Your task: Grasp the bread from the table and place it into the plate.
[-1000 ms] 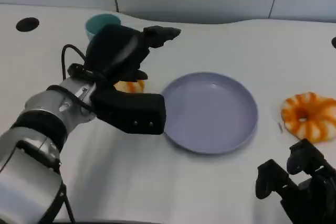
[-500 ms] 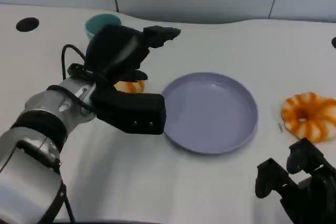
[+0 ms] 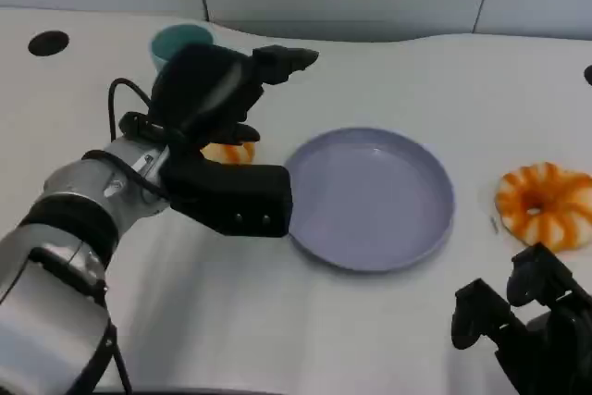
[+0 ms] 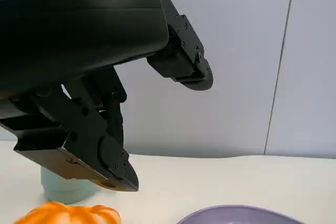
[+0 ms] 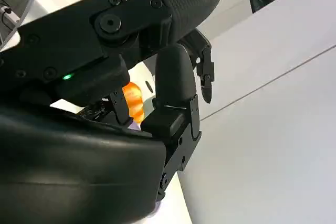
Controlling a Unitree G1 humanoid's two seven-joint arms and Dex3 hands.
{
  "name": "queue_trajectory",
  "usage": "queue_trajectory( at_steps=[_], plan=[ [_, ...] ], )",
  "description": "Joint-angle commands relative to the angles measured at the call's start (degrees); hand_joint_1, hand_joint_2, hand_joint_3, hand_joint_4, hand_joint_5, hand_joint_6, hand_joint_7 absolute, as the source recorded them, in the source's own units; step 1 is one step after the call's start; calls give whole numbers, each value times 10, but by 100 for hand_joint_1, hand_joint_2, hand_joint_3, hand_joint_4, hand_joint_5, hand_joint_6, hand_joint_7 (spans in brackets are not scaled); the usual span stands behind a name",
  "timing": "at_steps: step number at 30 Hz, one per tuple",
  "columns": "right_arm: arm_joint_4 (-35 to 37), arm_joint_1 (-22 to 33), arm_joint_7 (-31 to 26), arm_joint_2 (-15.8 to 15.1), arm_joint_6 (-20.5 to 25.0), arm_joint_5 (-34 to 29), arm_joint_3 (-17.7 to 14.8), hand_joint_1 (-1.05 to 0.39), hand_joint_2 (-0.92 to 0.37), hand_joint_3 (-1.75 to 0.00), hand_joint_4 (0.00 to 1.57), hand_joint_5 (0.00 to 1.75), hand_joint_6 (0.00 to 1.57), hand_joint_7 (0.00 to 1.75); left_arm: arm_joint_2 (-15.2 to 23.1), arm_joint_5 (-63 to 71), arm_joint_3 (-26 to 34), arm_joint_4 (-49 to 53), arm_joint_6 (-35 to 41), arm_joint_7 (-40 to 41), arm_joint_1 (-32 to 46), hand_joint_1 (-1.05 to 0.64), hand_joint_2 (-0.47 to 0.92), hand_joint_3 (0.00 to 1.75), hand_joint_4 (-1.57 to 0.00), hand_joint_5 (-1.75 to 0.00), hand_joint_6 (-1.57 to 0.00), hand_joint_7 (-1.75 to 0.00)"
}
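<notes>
The left hand hovers above the table with its fingers apart and nothing between them; it holds nothing. Just beneath and behind it, mostly hidden by the hand in the head view, sits a bread, orange with pale stripes; the left wrist view shows its rounded top below the fingertips, not yet touched. It lies just left of the plate, near but apart from the rim. A teal cup stands behind the bread.

A second bread, ring-shaped, lies on the far side of the plate, ahead of the right hand. That hand is held up in the air near the table edge, fingers partly curled with nothing in them (whether it counts as clenched I cannot tell from these views).

The bread by the left hand looks light and soft, with a glazed skin that may be a little slippery. A hard squeeze would likely dent it, so a gentle, wide hold suits it: fingers down on opposite sides of the rounded body, low near the table, not pinching the top. The cup close behind leaves little room on that side, so the far fingers should come down carefully. The plate is empty, and the carry to it is short.
</notes>
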Motion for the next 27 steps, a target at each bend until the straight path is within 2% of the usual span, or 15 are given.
queue_trajectory(
  at_steps=[1, 27],
  plan=[
    [2, -1, 0, -1, -9, -3, -5, -45, -88, 0, 76, 175, 64, 175, 8, 3, -3, 3, 0, 12, -9, 21, 57, 0, -121, -65, -144, 0],
    [3, -2, 0, -1, -10, -4, -5, -45, -88, 0, 76, 175, 64, 175, 8, 3, -4, 3, 0, 13, -9, 22, 56, 0, -121, -65, -144, 0]
  ],
)
